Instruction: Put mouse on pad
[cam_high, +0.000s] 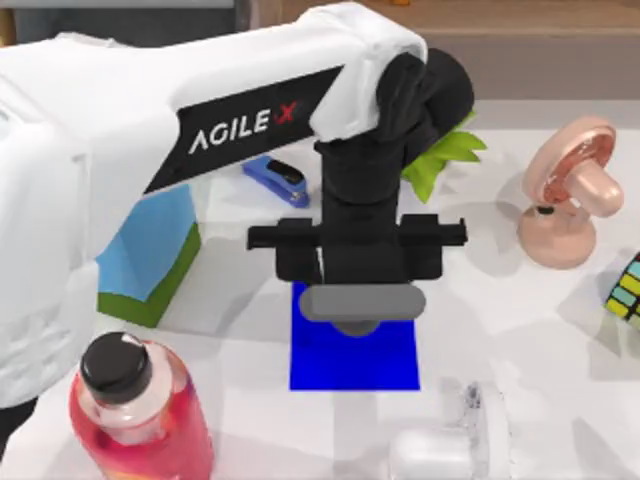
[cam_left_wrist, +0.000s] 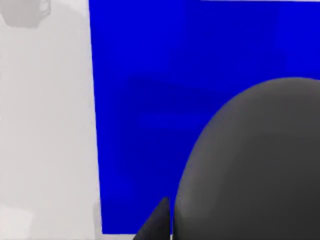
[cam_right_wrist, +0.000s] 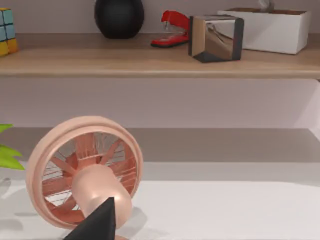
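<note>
One arm is at work: our left arm reaches across the table (cam_high: 560, 330) and hangs its left gripper (cam_high: 358, 318) over the far part of the blue pad (cam_high: 345, 362), which lies flat near the middle of the table. The dark grey mouse (cam_left_wrist: 255, 165) sits close under the left wrist camera, above the pad, beside one dark fingertip (cam_left_wrist: 159, 222). We cannot tell how wide the fingers stand, nor whether they hold the mouse. The right wrist view faces a pink fan (cam_right_wrist: 85, 172) and a shelf (cam_right_wrist: 160, 62). A blue stapler (cam_high: 277, 180) lies beyond the pad.
</note>
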